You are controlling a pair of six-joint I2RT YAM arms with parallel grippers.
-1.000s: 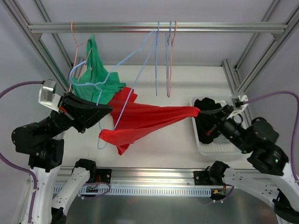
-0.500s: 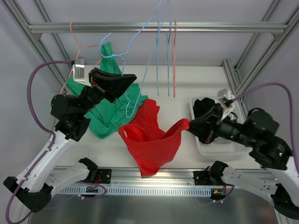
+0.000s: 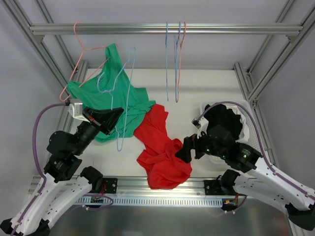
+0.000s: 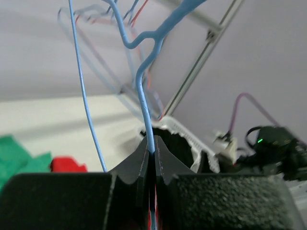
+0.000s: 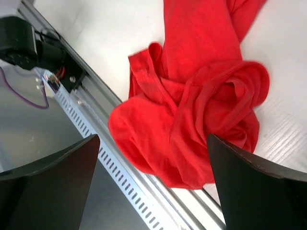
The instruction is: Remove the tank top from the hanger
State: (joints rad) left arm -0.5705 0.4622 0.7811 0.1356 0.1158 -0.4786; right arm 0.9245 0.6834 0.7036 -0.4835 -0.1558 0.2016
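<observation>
The red tank top (image 3: 160, 147) lies in a heap at the near edge of the table (image 3: 211, 83), off the blue hanger (image 4: 140, 93), and we fear the right gripper (image 3: 186, 150), spread wide and empty right by it, could bump it over that edge. The left gripper (image 3: 114, 116) pinches the hanger tight. The table is white and smooth, with metal bars (image 3: 147, 29) all around.

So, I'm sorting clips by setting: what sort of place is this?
Most likely a robotics lab test cell, not a home closet: a bare aluminium rail carries wire hangers, grey panels wall in a white table, and two robot arms are bolted at its near edge.
</observation>
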